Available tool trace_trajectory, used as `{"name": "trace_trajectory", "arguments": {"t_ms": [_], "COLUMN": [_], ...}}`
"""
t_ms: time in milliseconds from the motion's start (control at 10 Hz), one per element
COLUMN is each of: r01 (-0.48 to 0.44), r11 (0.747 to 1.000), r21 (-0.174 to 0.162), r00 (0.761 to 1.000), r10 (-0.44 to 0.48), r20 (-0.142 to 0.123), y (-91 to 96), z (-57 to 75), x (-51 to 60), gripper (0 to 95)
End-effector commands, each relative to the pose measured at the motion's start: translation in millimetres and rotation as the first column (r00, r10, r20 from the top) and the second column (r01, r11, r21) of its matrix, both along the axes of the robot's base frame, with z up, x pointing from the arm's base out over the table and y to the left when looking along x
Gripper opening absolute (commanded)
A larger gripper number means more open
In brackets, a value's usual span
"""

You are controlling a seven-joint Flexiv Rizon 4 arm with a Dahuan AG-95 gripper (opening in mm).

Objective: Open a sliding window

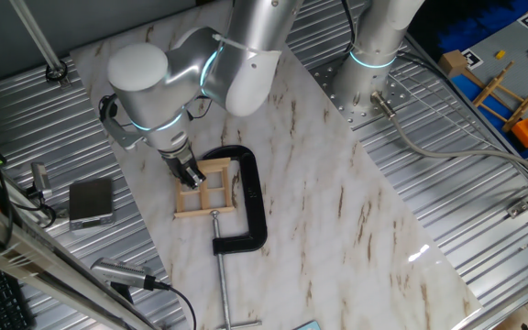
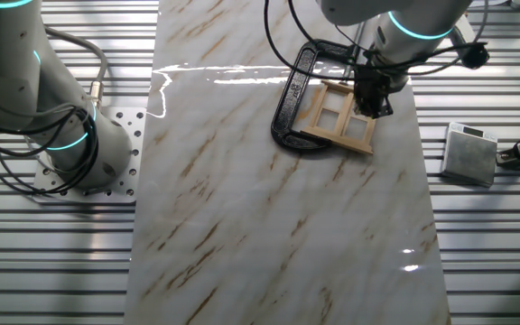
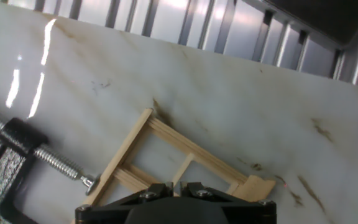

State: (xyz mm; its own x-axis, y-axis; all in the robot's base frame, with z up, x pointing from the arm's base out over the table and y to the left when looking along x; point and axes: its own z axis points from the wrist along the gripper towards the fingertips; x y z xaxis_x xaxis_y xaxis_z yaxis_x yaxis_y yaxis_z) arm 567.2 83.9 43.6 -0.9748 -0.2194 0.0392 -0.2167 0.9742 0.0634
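One fixed view: sliding window [image 1: 207, 191] flat, roughly square, clamp-held; pincer [image 1: 189, 173] above its edge, open/closed unclear.

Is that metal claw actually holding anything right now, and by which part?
Cannot tell: the gripper sits just above the small light wooden sliding window's corner, fingertips hidden.

Arm bent low — gripper [image 1: 189, 174] pointing down, jaws seemingly closed.

The sliding window [image 1: 206, 190] lies flat on the tabletop [image 1: 337, 211], held inside the C-clamp [image 1: 248, 197] on its right. The end effector [image 1: 188, 173] sits over its far left corner. A small box [image 1: 91, 201] lies well left.
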Motion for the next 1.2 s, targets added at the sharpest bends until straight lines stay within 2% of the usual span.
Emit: {"name": "trace_trajectory", "arguments": {"t_ms": [100,200,500,700,800,1200], "r01": [0.094,0.12,0.171,0.174,0.181,0.195], "r11": [0.995,0.993,0.985,0.984,0.983,0.979], "r21": [-0.009,-0.009,0.027,0.027,0.032,0.062], "r00": [0.996,0.993,0.985,0.985,0.983,0.981], "r10": [-0.094,-0.12,-0.171,-0.174,-0.181,-0.194], "r20": [-0.002,-0.003,-0.017,-0.017,-0.019,-0.029], "y": [-1.6,-2.5,-2.1,-2.0,-1.6,1.4], "z": [-3.8,-7.2,-10.7,-11.6,-11.9,-14.4], "x": [-2.5,-1.6,-0.1,0.4,0.7,3.2], "gripper": [19.0,19.0,19.0,19.0,38.0,38.0]}}
